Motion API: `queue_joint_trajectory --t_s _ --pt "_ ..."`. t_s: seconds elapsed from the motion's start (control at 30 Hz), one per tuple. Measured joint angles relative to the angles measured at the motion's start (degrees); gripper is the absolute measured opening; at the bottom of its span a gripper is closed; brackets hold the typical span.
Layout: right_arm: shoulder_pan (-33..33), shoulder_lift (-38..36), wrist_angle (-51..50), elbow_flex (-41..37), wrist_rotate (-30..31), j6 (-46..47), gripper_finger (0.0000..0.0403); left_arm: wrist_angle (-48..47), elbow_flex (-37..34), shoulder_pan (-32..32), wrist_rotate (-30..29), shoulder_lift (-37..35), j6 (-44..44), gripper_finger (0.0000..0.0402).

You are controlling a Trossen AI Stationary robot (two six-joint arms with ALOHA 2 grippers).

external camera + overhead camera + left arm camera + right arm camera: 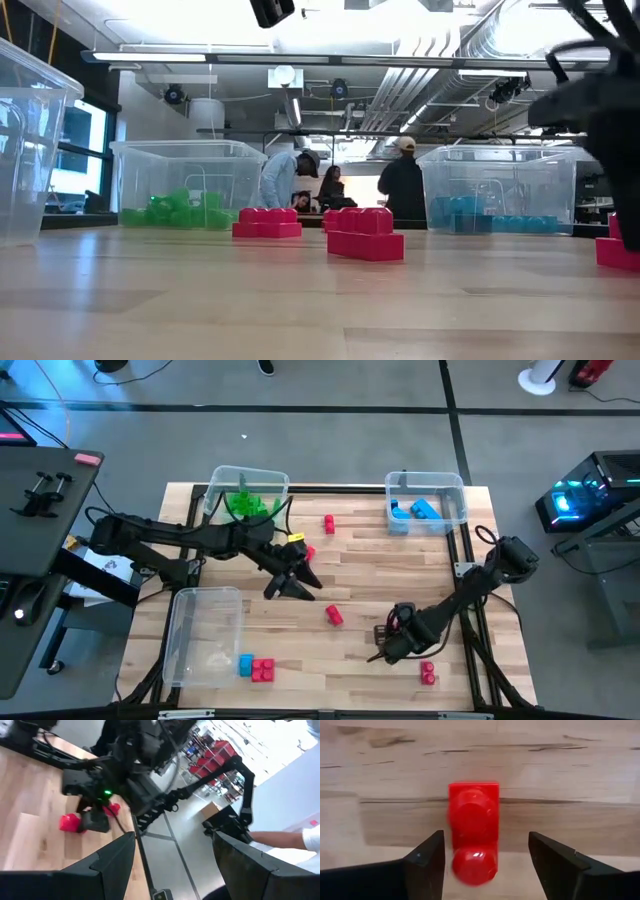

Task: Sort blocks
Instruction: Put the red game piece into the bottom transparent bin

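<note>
My right gripper (384, 651) (485, 836) is open and points down at the table's near right part. A red two-stud block (473, 830) lies flat on the wood between its fingers, apart from both. My left gripper (291, 586) (174, 834) is open, holds nothing and hangs above the table's middle. Other red blocks (334, 616) (329, 523) (428, 674) lie loose on the table. A red cluster (263, 670) with a blue block (246, 664) sits at the near edge. Green blocks (245, 503) and blue blocks (424, 510) lie in the far bins.
A clear bin (205, 600) with no blocks in it stands on the near left. The green bin (285, 482) and the blue bin (462, 488) stand at the far edge. In the low view, people (403, 185) stand in the room beyond the table.
</note>
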Motion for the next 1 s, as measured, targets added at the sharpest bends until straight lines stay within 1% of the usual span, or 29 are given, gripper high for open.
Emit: queue_joint_trajectory --t_s 0.17,0.27,0.37,0.47,0.5,0.53,0.63,0.73,0.8,0.9,0.97,1.0 --pt "0.0 -0.2 8.9 -4.6 0.1 -1.3 0.0212 0.0 0.0 -2.0 0.1 0.0 -0.1 0.0252" --pt "0.1 -0.4 10.7 -6.1 -0.1 -1.8 0.0188 0.0 0.0 -3.4 0.0 0.0 -0.6 0.0252" --pt "0.2 -0.3 10.1 -6.2 0.2 -2.4 0.0134 0.4 0.0 -5.0 -1.3 0.0 -0.6 0.0252" --pt "0.2 -0.4 9.6 -6.2 0.5 -4.1 0.0050 1.2 0.0 -6.5 -4.6 0.0 -1.1 0.0252" --pt "0.3 -0.7 9.3 -6.0 0.7 -5.3 0.0027 1.6 0.0 -6.8 -5.8 0.0 -1.2 0.0252" --pt "0.6 -0.9 8.5 -5.4 1.5 -6.5 0.0017 1.9 0.0 -7.1 -7.0 0.0 -1.3 0.0252" --pt "0.9 -2.6 2.2 -2.5 3.9 -9.8 0.0021 4.3 0.0 -7.4 -8.2 0.0 -1.0 0.0252" --pt "1.9 -6.5 -3.8 2.8 9.6 -13.4 0.0008 7.8 0.0 -7.2 -10.1 0.0 0.8 0.0252" --pt "2.8 -8.8 -6.1 5.9 16.6 -17.8 0.0005 9.2 0.2 -6.6 -11.6 0.0 3.0 0.0252" --pt "3.3 -11.9 -3.0 10.6 28.3 -27.2 0.0009 5.4 3.4 -5.7 -14.7 0.4 9.2 0.0252" --pt "3.3 -12.9 -0.7 12.7 33.8 -34.7 0.0005 2.1 6.0 -5.3 -15.3 0.6 14.0 0.0252" --pt "2.9 -12.9 0.8 13.7 35.4 -38.6 0.0004 1.5 7.6 -5.1 -15.2 1.0 16.0 0.0252"
